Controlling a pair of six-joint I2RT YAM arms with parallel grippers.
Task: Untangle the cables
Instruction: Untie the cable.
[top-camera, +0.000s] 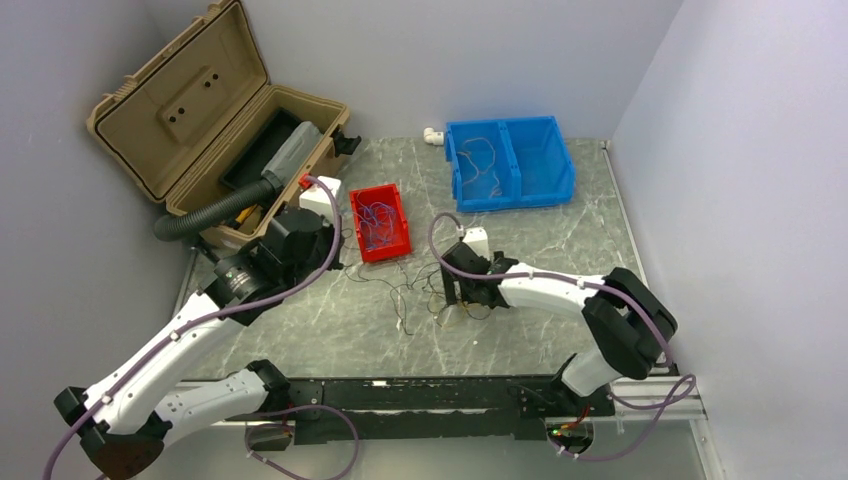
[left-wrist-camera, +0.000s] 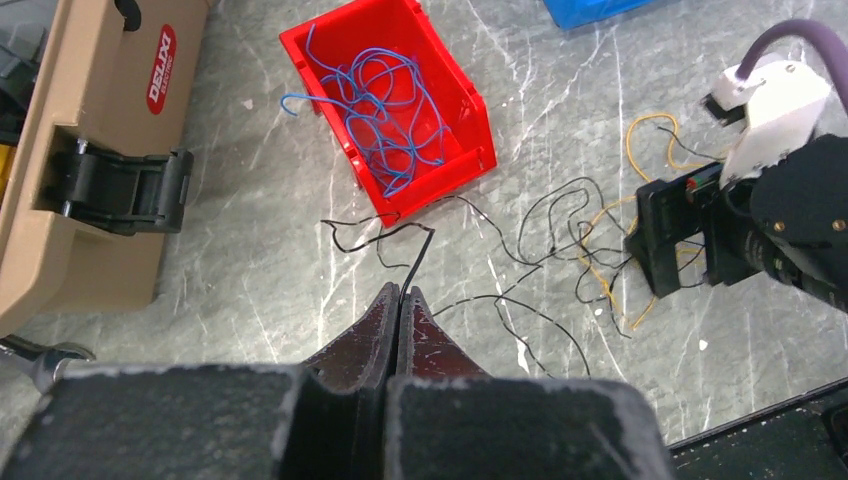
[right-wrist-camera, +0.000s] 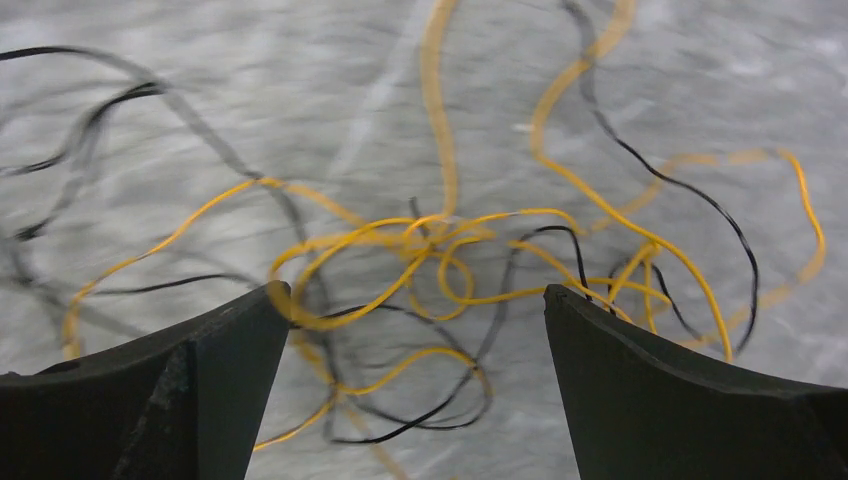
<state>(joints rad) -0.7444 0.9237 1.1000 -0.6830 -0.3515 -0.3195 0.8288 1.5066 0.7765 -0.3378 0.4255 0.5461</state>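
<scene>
A loose tangle of thin yellow-orange and black cables (top-camera: 425, 295) lies on the grey marble table; it also shows in the left wrist view (left-wrist-camera: 590, 250) and fills the right wrist view (right-wrist-camera: 440, 250). My left gripper (left-wrist-camera: 400, 292) is shut on one black strand (left-wrist-camera: 420, 255) that runs from its tips toward the red bin. In the top view the left gripper (top-camera: 338, 264) sits left of the tangle. My right gripper (right-wrist-camera: 415, 292) is open, its jaws wide apart straddling the yellow and black loops; it hangs right over the tangle (top-camera: 455, 300).
A red bin (top-camera: 384, 256) holding blue wires (left-wrist-camera: 385, 110) stands behind the tangle. A blue two-compartment bin (top-camera: 562, 165) at the back has thin wires in its left half. An open tan toolbox (top-camera: 200, 110) and a black corrugated hose (top-camera: 210, 210) are at the left.
</scene>
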